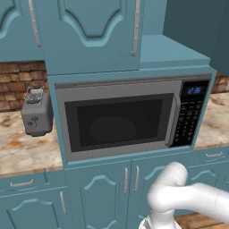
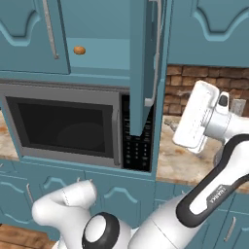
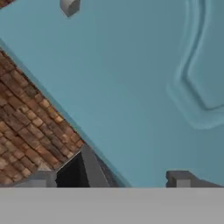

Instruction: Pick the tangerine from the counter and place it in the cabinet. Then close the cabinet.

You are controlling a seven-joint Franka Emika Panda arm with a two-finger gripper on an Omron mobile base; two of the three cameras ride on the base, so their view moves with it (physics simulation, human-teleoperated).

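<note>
The tangerine [image 2: 79,50] lies on the floor of the open cabinet [image 2: 99,58] above the microwave. The cabinet's left door [image 2: 26,36] is shut, and its right door [image 2: 142,63] stands swung out, seen edge-on with its silver handle [image 2: 158,48]. My gripper [image 2: 170,126] is at the right of that open door, near its lower corner and over the counter [image 2: 177,165], pointing at the door's outer face. In the hand view the arched door panel [image 3: 131,74] is close ahead, and my gripper [image 3: 111,178] is open with nothing between its fingers.
The microwave [image 1: 120,118] sits under the cabinet, and a grey toaster [image 1: 36,114] stands on the counter [image 1: 22,154] to its left. Brick wall [image 2: 182,90] lies behind my hand. Teal base cabinets [image 1: 98,192] run below.
</note>
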